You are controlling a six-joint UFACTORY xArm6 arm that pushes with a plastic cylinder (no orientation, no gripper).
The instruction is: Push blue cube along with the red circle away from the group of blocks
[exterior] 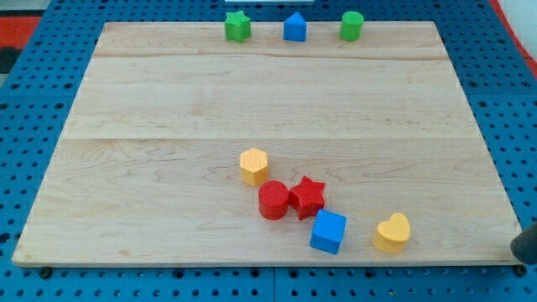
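Our blue cube [328, 231], glossy, sits tilted at five o'clock of the round red circle [273, 200]; jaws unseen, state untellable

Dark tool [526, 245] at view's bottom-right edge

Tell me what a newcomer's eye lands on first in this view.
A tight cluster near the board's bottom centre draws the eye: yellow hexagon, red circle, red star and blue cube, with a yellow heart just to the right. Along the top edge sit a green star, a blue triangular block and a green cylinder. My tip cannot be made out.
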